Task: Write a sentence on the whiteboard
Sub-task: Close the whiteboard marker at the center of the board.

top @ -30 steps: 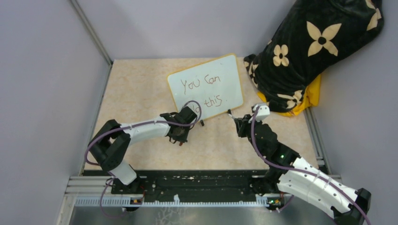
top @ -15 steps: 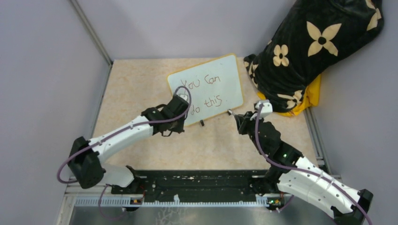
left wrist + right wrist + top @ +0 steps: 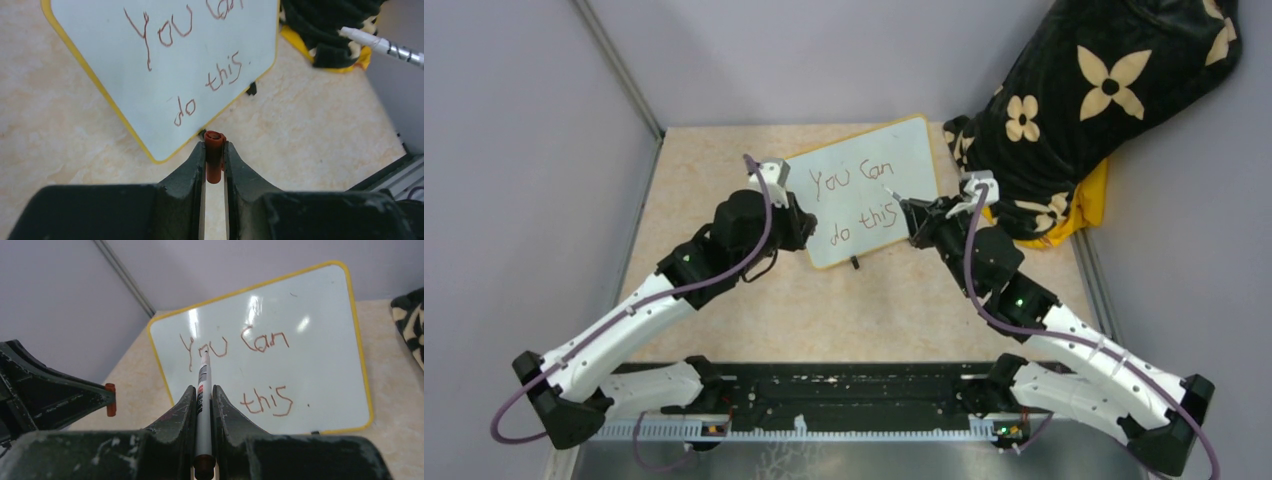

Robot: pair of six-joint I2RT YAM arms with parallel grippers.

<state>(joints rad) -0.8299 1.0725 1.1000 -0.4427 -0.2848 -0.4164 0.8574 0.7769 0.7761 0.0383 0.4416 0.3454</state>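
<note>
Currently pinching red cap (image 3: pixel 214 165) in left gripper (image 3: pixel 214 149), white marker (image 3: pixel 204 362) in right gripper (image 3: pixel 202 391); aimed at whiteboard (image 3: pixel 909 150) showing sentence (image 3: pixel 854 182) "You Can do this", 2 lines.

Beige marbled tabletop (image 3: pixel 714 190); whiteboard (image 3: pixel 869 205) at back; black floral bundle (image 3: pixel 1084 110) right, perhaps atop yellow cloth (image 3: pixel 1096 198).

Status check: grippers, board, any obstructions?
Left gripper shut on red cap. Right gripper shut on marker. Whiteboard: sentence "You Can do this" written. Flowered bundle beside it, not blocking.
</note>
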